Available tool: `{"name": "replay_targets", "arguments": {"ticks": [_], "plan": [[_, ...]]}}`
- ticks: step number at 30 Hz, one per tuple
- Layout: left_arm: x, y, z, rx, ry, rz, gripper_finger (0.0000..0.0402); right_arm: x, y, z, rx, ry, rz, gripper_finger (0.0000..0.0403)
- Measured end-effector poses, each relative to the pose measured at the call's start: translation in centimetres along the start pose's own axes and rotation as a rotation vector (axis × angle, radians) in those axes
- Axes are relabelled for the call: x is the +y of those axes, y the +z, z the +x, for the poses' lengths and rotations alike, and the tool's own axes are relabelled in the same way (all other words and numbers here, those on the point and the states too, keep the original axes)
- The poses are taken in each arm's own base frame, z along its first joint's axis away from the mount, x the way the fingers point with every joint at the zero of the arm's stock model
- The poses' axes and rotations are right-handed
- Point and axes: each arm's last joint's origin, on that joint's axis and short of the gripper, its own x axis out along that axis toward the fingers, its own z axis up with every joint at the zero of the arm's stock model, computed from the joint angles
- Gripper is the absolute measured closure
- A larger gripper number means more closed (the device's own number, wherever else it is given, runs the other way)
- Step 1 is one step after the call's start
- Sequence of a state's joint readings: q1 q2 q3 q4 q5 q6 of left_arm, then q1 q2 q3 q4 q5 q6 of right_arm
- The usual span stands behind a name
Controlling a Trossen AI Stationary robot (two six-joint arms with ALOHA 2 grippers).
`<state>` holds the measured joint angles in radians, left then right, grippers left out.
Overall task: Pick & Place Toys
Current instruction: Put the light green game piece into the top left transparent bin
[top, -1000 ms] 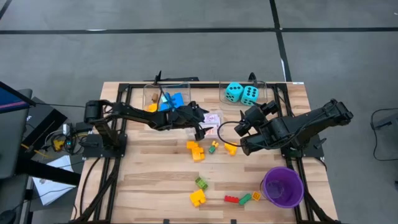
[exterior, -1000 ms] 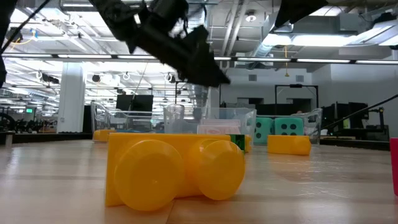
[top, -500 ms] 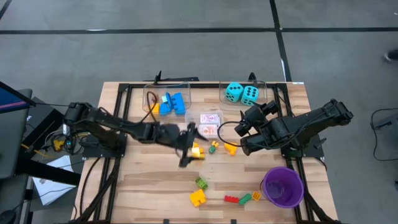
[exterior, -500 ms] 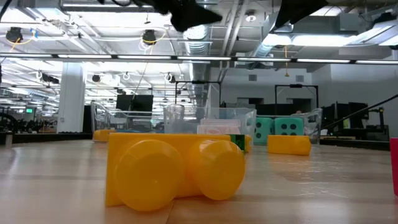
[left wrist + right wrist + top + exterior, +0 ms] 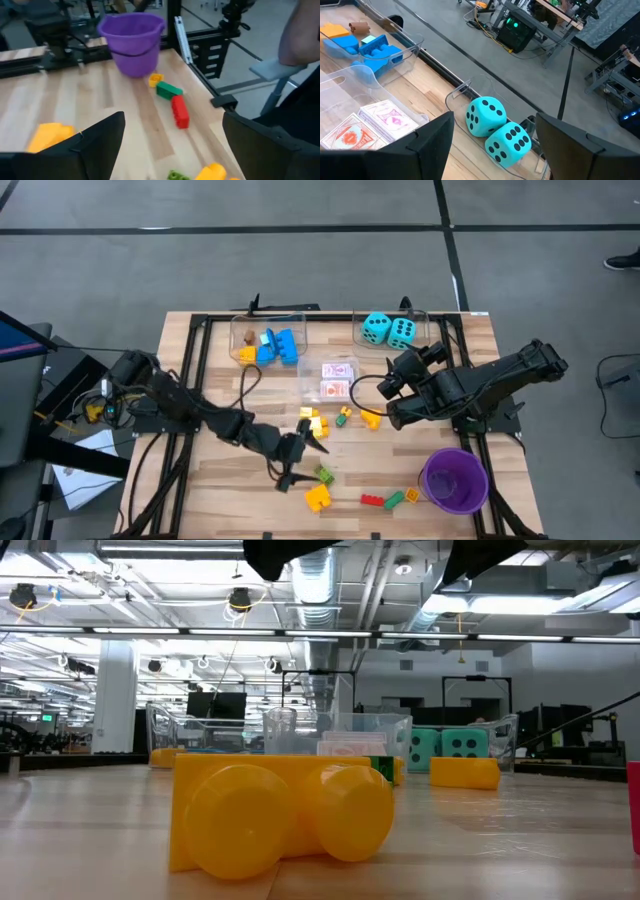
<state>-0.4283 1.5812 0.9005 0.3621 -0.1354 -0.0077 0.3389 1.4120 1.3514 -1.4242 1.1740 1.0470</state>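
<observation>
Your left gripper (image 5: 293,463) hangs well above the front half of the surface (image 5: 230,480), its fingers (image 5: 95,145) spread apart with nothing between them. Just beside it toward the right arm lie a green brick (image 5: 324,474) and a larger yellow brick (image 5: 318,498); behind it, toward the bins, sits a yellow-and-orange cluster (image 5: 314,424) with a small green piece (image 5: 342,417) and another yellow brick (image 5: 371,419). Ahead of the left gripper in its wrist view you have bare wood, then a red brick (image 5: 180,111), a green brick (image 5: 169,90) and a small yellow piece (image 5: 156,78) in a line leading to the purple cup (image 5: 132,42). The cup stands near the surface's front right corner, close to the edge, so room runs out there. To the left gripper's other side the wood is open as far as the black frame rail (image 5: 178,470).

Your right gripper (image 5: 385,388) waits over the right middle, jaws apart and holding nothing, just beside the card packs (image 5: 336,380).

Three clear bins stand along the far edge. The left bin (image 5: 240,330) holds blue bricks (image 5: 277,346) and a yellow piece (image 5: 245,354). The middle bin (image 5: 350,75) holds the red-and-white card packs. The right bin (image 5: 457,90) holds two turquoise dice (image 5: 497,131) touching each other, directly ahead of the right gripper.
</observation>
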Motion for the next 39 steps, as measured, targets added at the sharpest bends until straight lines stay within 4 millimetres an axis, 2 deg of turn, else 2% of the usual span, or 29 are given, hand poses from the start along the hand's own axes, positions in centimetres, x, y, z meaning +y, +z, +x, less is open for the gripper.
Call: {"name": "replay_targets", "arguments": {"ticks": [3, 7, 12, 18, 26, 31, 39], "plan": [[-0.7, -1.4, 1.7, -0.011, 0.014, 0.001, 0.0084, 0.0, 0.0, 0.0, 0.002, 0.001, 0.000, 0.0131], [-0.8, -4.8, 4.2, 0.061, 0.043, 0.035, 0.0097, 0.0, 0.0, 0.0, 0.004, 0.003, 0.001, 0.0131], [-0.7, -7.2, 5.8, 0.098, 0.074, 0.045, 0.0100, 0.0, 0.0, 0.0, 0.006, 0.004, 0.001, 0.0131], [-0.7, -7.8, 6.0, 0.130, 0.078, 0.053, 0.0103, 0.0, 0.0, 0.0, 0.006, 0.004, 0.000, 0.0131], [-0.6, -9.7, 5.5, 0.330, 0.074, 0.088, 0.0118, 0.0, 0.0, 0.0, 0.006, 0.004, 0.000, 0.0131], [-0.8, -9.7, 5.5, 0.330, 0.018, 0.077, 0.0128, 0.0, 0.0, 0.0, 0.006, 0.004, 0.000, 0.0131], [-0.7, -9.8, 5.6, 0.332, 0.019, 0.076, 0.0134, 0.0, 0.0, 0.0, 0.006, 0.004, -0.001, 0.0131]]}}
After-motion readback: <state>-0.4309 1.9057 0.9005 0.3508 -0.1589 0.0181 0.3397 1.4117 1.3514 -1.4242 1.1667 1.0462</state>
